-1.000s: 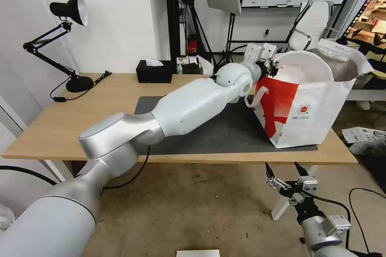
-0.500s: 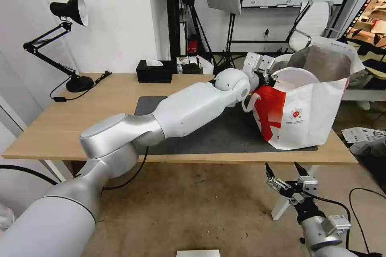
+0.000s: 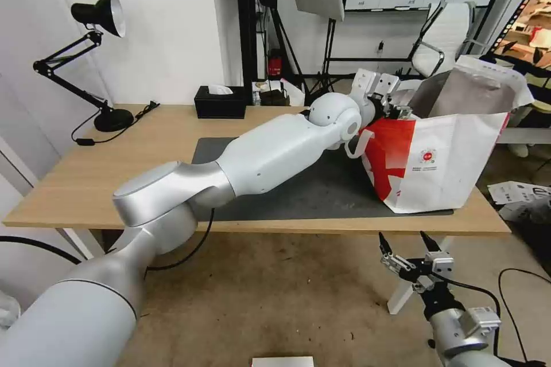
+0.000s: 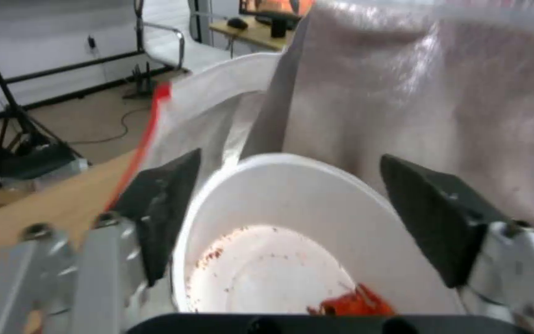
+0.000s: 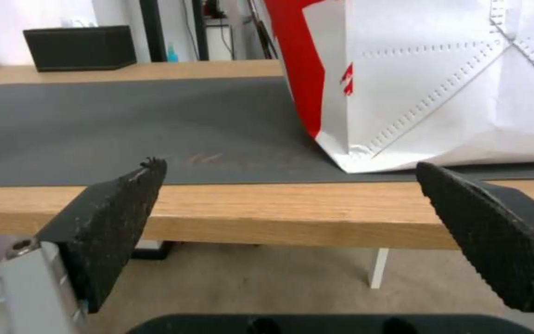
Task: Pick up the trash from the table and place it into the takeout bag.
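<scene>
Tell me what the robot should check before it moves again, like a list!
1. White bowl inside the takeout bag: ok, foil lining surrounds it.
2. Left gripper open: ok, fingers spread beside the bowl's rim.
3. Bowl resting on the bag's bottom: cannot tell.
4. Bag upright on the table: ok.
5. Right gripper out of the way: ok, open below the table edge.

Left claw (image 4: 292,213) spread around white bowl (image 4: 279,241), red scraps inside, foil-lined takeout bag (image 4: 415,102) behind
</scene>
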You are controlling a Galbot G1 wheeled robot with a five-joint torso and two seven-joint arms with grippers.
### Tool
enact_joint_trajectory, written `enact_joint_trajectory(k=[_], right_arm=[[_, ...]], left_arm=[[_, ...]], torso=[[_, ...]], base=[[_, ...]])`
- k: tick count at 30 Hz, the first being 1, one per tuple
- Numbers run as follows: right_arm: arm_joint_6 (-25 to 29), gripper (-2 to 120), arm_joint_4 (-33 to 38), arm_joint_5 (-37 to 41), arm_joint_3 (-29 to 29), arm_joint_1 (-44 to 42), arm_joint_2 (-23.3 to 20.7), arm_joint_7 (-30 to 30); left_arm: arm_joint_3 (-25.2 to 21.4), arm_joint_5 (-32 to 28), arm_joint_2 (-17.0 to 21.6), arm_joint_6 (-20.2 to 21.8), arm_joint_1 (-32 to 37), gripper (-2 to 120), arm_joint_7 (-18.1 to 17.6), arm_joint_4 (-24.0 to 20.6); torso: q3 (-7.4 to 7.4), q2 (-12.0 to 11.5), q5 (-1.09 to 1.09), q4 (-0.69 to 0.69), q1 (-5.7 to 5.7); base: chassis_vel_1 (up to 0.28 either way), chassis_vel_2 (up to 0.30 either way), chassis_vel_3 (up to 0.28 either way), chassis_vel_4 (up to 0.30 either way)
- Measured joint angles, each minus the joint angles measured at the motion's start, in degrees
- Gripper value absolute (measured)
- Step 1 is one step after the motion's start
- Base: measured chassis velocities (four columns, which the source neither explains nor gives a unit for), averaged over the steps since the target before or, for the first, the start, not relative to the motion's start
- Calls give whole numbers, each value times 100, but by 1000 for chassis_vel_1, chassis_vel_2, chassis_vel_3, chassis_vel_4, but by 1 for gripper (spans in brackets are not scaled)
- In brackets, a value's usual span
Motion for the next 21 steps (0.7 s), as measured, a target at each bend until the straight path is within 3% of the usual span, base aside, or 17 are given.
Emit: enact_joint_trajectory(k=[4, 9, 12, 13, 15, 16, 18, 19, 21], right_arm=[[0, 100, 0, 0, 0, 0, 0, 0], [0, 100, 0, 0, 0, 0, 0, 0], [0, 100, 0, 0, 0, 0, 0, 0], [0, 100, 0, 0, 0, 0, 0, 0], [0, 100, 0, 0, 0, 1, 0, 0], [0, 100, 0, 0, 0, 1, 0, 0], [0, 100, 0, 0, 0, 0, 0, 0], [0, 100, 0, 0, 0, 0, 0, 0], [0, 100, 0, 0, 0, 1, 0, -2]], left_arm=[[-264, -81, 45, -29, -84, 99, -219, -267], [-371, -354, 394, 21, -207, 100, -466, -815], [-395, -549, 1029, 100, -220, 100, -587, -1489], [-395, -549, 1029, 100, -220, 100, -587, -1489], [-504, -616, 1563, 106, -35, 100, -809, -2168], [-504, -616, 1563, 106, -35, 100, -809, -2168], [-724, -618, 2174, 106, 384, 100, -1262, -3080], [-724, -618, 2174, 106, 384, 100, -1262, -3080], [-894, -566, 2479, 85, 714, 100, -1446, -3561]], torso=[[0, 0, 0, 0, 0], [-1, 0, 0, -2, 0], [0, 0, -1, 1, 0], [0, 0, -1, 1, 0], [0, 1, -3, 2, 0], [0, 1, -3, 2, 0], [-1, 0, -3, 2, 0], [-1, 0, -3, 2, 0], [0, 1, -3, 0, 0]], base=[[0, 0, 0, 0], [0, 0, 0, 0], [0, 0, 0, 0], [0, 0, 0, 0], [0, 0, 0, 0], [0, 0, 0, 0], [0, 0, 0, 0], [0, 0, 0, 0], [0, 0, 0, 0]])
